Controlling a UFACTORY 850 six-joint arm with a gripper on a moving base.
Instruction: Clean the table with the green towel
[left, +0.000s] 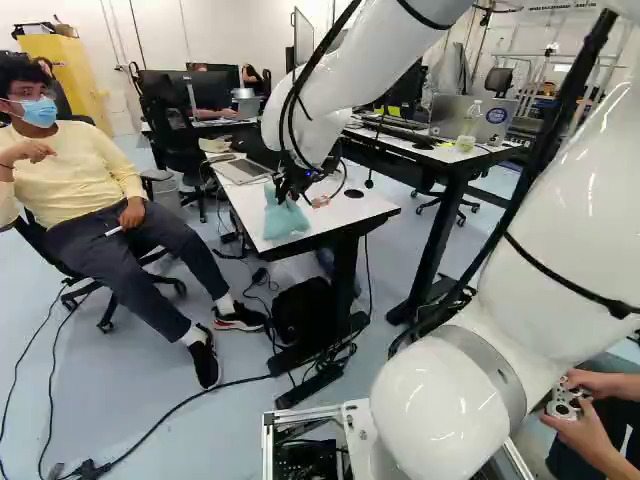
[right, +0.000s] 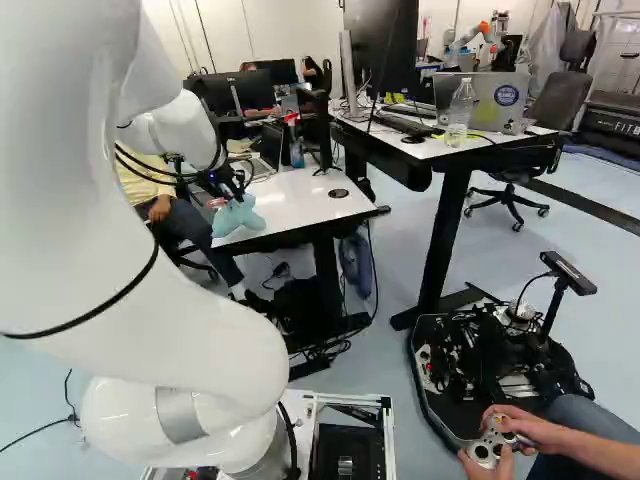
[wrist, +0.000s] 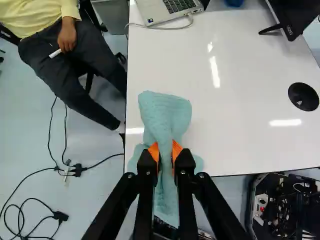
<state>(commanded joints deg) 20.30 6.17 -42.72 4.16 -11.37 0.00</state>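
At the white table's near left corner in the left base view, my gripper (left: 290, 188) points down onto the green towel (left: 284, 215). In the wrist view the gripper (wrist: 165, 155) has its orange pads on both sides of the bunched towel (wrist: 165, 115), pinching it. One part of the cloth spreads ahead of the fingers over the white table (wrist: 230, 120); another part trails back between and under them, past the table's edge. The right base view shows the towel (right: 236, 216) hanging from the gripper near the table's corner.
A laptop (left: 243, 170), a monitor (wrist: 287, 17) and a blue spray bottle (right: 296, 150) stand on the table. A black round grommet (wrist: 303, 96) is in its top. A seated person is close beside the table's left edge.
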